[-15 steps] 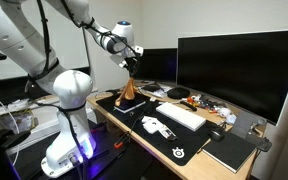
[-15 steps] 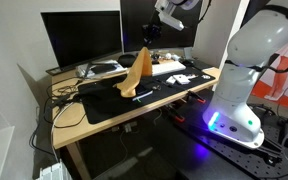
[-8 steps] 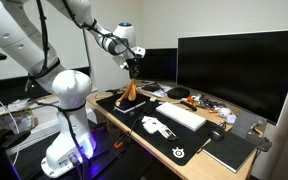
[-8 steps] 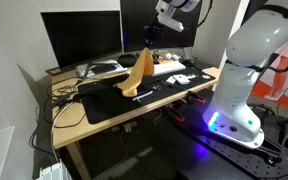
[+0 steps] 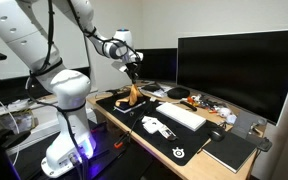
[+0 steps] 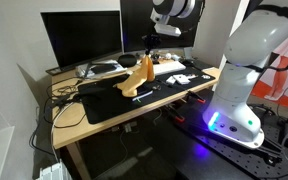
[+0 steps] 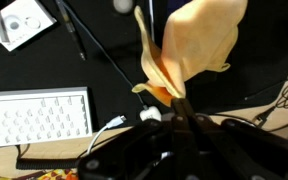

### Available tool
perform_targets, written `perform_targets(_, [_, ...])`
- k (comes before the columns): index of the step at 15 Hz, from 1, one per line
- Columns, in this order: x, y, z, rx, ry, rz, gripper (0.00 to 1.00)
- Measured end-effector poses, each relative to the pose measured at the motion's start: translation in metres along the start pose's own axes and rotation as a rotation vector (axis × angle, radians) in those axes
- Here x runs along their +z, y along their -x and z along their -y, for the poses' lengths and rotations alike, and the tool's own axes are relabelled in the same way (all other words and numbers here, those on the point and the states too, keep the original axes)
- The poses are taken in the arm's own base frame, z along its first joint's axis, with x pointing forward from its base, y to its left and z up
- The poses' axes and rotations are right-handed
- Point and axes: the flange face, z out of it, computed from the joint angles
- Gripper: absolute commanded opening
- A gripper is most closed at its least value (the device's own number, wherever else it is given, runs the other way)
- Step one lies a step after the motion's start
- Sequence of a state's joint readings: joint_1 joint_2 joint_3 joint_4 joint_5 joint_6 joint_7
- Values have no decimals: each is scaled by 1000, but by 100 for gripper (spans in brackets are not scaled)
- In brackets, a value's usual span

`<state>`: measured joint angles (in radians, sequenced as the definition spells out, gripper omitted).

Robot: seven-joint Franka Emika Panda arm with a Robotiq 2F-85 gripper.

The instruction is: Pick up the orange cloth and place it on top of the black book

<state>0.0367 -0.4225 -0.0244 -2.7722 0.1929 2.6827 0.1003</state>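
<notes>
The orange cloth hangs from my gripper over the left part of the black desk mat, and its lower end rests on the mat. It also shows in an exterior view below the gripper. In the wrist view the gripper is shut on one end of the cloth, which spreads away from the fingers. The black book lies flat at the desk's front right corner, far from the gripper.
A white keyboard and some flat white pieces lie on the mat. A large monitor stands behind them. Cables and small items clutter the space below the monitor. The keyboard also shows in the wrist view.
The gripper has moved down a little with the cloth. The lower part of the cloth now bunches more on the mat.
</notes>
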Motion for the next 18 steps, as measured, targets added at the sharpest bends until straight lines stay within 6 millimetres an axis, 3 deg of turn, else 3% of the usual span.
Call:
perform_targets(7, [26,4,-14,-72,167,42,0])
perform_targets(8, [30,5,-15,-77,179,51,23])
perform_targets(13, [48,12,-16,-99,204,95,55])
perform_targets(18, [46,10,-7,-114,194,87,93])
